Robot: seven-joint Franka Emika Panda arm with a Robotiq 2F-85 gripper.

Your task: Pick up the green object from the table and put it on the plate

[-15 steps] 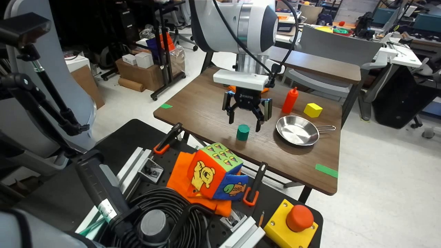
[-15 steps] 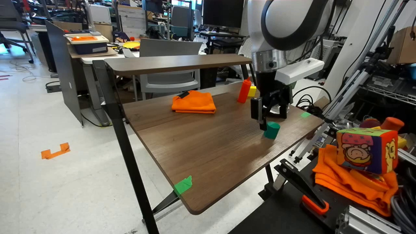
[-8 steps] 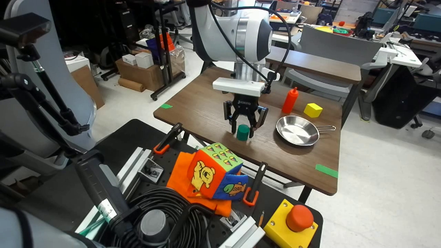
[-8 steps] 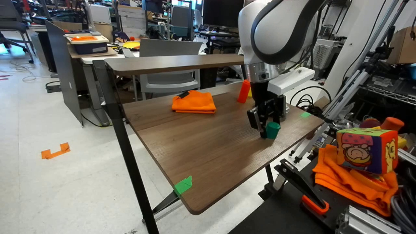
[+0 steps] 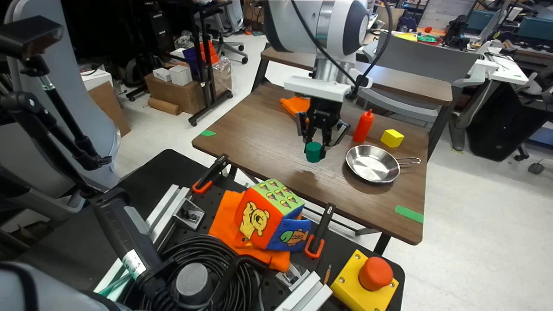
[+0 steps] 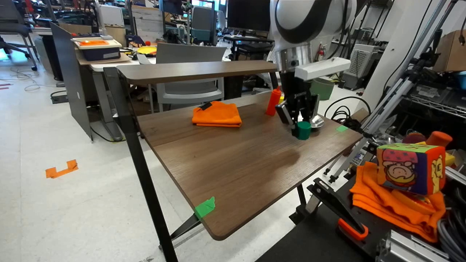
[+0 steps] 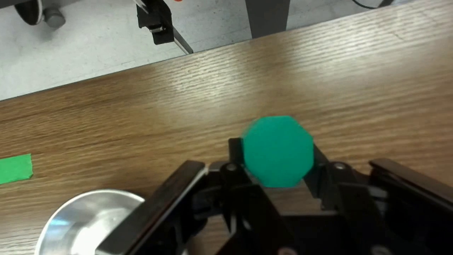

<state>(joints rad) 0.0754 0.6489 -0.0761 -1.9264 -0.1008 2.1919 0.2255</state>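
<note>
Up and away: half a second ago the green block (image 7: 278, 151) stood on the counter (image 5: 250, 134) with my end effector (image 5: 315, 152) around it, and now it's lifted clear and, it seems, a touch nearer the silver plate (image 5: 372, 164)! I'm pinching it, fingers (image 7: 235, 151) pressed to opposite flanks, out beside the plate on the side away from its handle (image 5: 408, 163), not over it yet.

Now the danger, as I read it. Those flanks look faceted, so my grip may be seated on a corner; one jerky swing could twist the block loose and drop it short of the plate. Come in low and its underside clips the rim; the plate is probably light, so it could skid. Let go high and the block could bounce out over that shallow wall. Overshoot, and my knuckles could topple the red bottle (image 5: 363, 126) near the plate, perhaps into the yellow block (image 5: 392, 138).

What a mix of surfaces! Matte green, roughly eight-sided face in the wrist view; mirror-bright round metal on the plate, wire loop for a handle; long brown grain on the counter; smooth, plastic-looking bottle with a cone tip; folded orange cloth (image 6: 217, 114), soft and well apart from the plate.
</note>
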